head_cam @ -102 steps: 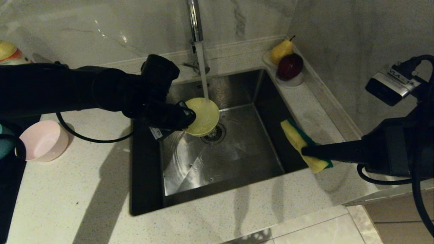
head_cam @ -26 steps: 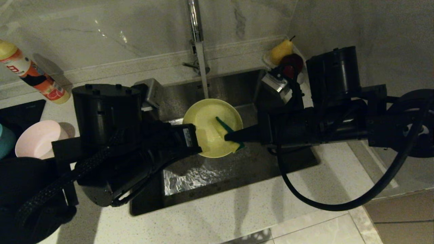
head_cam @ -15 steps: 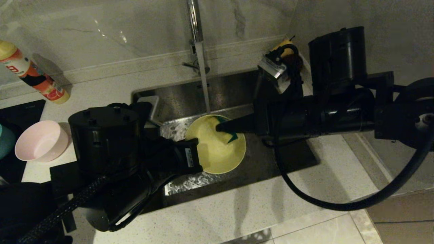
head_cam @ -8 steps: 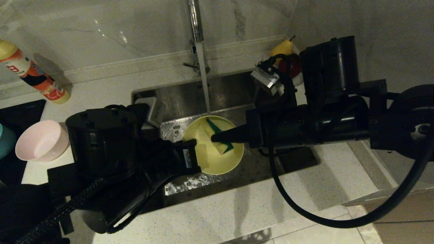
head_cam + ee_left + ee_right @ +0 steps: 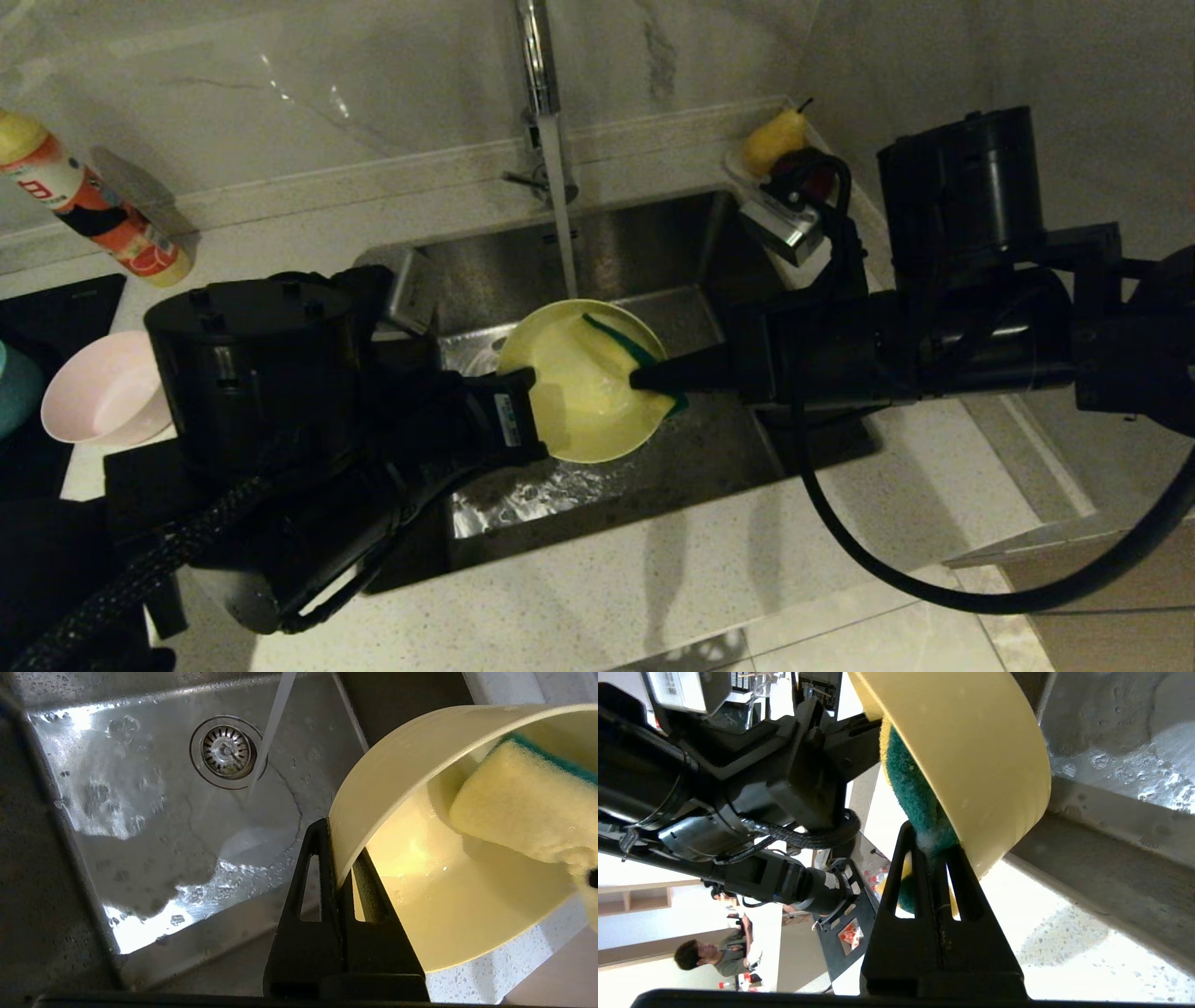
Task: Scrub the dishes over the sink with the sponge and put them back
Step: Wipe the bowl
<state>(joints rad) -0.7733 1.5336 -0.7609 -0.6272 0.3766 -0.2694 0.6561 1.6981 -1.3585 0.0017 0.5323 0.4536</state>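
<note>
Over the sink (image 5: pixel 653 467), under the running tap (image 5: pixel 537 56): left gripper (image 5: pixel 527 411) clamps the yellow bowl (image 5: pixel 569 411) by its rim, right gripper (image 5: pixel 644 378) pinches the sponge (image 5: pixel 611 359), now swept to the bowl's right wall from mid-bowl half a second ago; scrubbing under way, pink bowl (image 5: pixel 103 392) waits left of the sink.

Both arms are matte black all over, chunky cylinder motor housings with small screws on the caps. Left arm (image 5: pixel 252 373) has a braided cable plus a white sticker near the wrist. Right arm (image 5: pixel 943 336) has a smooth looping black hose and a silver camera block.
</note>
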